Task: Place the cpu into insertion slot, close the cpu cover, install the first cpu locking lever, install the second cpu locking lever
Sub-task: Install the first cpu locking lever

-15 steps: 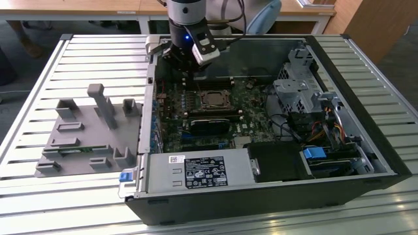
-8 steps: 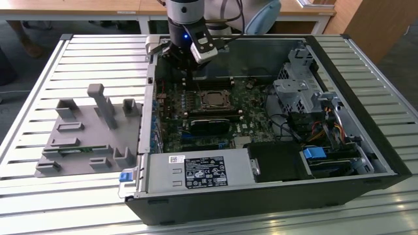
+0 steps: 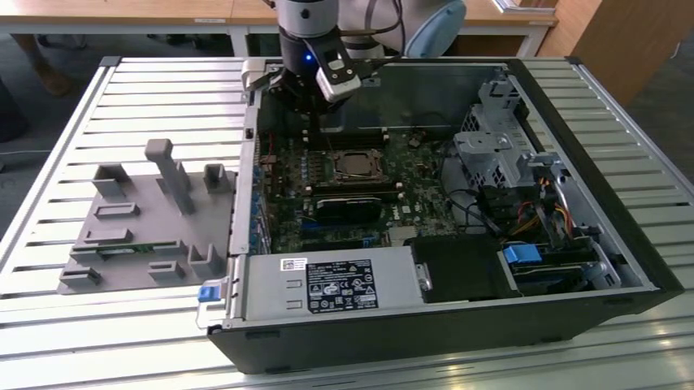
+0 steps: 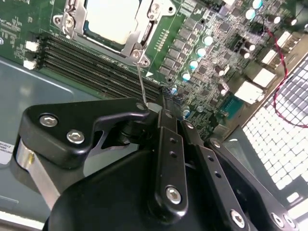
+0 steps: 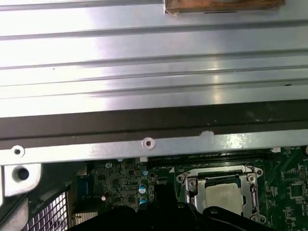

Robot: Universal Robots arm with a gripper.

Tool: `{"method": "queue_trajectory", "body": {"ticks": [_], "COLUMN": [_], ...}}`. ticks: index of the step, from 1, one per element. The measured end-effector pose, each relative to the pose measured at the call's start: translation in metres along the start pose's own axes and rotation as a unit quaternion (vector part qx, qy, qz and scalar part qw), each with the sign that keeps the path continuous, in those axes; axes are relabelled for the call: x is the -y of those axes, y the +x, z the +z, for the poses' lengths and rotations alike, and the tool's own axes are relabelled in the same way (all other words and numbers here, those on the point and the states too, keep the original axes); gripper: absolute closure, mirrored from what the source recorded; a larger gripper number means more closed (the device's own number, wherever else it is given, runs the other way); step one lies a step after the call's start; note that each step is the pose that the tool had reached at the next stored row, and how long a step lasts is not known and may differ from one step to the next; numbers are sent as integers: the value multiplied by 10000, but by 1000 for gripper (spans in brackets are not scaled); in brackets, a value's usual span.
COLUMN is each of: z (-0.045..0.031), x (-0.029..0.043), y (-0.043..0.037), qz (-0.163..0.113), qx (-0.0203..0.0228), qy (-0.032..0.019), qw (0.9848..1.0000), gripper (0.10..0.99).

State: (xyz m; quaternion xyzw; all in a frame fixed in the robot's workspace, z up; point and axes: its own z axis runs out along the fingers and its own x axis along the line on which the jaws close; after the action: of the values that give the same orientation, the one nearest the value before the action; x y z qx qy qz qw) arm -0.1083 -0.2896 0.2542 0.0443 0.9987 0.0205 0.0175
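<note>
Exterior view: open PC case (image 3: pixel 434 268) lies on the slatted metal bench (image 3: pixel 130 89), with a grey plastic fixture tray (image 3: pixel 141 219) on the bench at the exterior view's left of the case. The arm comes down at the far left corner of the case, and the pincer (image 3: pixel 314 110) hangs over the green motherboard (image 3: pixel 288 183), just far-left of the socket.

The cpu (image 3: pixel 353 162) sits in the insertion slot (image 3: pixel 353 172) near the middle of the board, dull silver face up. The cpu cover (image 3: pixel 338 154) is down around it, chip showing through the window. Long black memory slots (image 3: pixel 347 193) lie just near-side of the socket, and the power supply box (image 3: pixel 325 284) is at the near edge.

Second wrist view: the pincer's black fingers (image 4: pixel 166 144) are together, shut on nothing beside a thin wire locking lever (image 4: pixel 140 82). The lever runs from the fingertips to a corner of the cover frame (image 4: pixel 139 45) and stands raised off the board. The cpu (image 4: pixel 113 19) shows pale inside the frame.

First wrist view: the cpu (image 5: pixel 224 192) is seated, framed by the cover (image 5: pixel 192 185), with the case wall (image 5: pixel 154 144) beyond it.
</note>
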Motion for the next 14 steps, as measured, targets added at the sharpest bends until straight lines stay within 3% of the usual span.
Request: {"method": "queue_trajectory", "body": {"ticks": [7, 14], "z": [9, 27], "x": [-23, -46], "y": [-60, -185], "qz": [0, 0], "qx": [0, 0], "qy": [0, 0], "qw": [10000, 10000], "gripper": [980, 980]}}
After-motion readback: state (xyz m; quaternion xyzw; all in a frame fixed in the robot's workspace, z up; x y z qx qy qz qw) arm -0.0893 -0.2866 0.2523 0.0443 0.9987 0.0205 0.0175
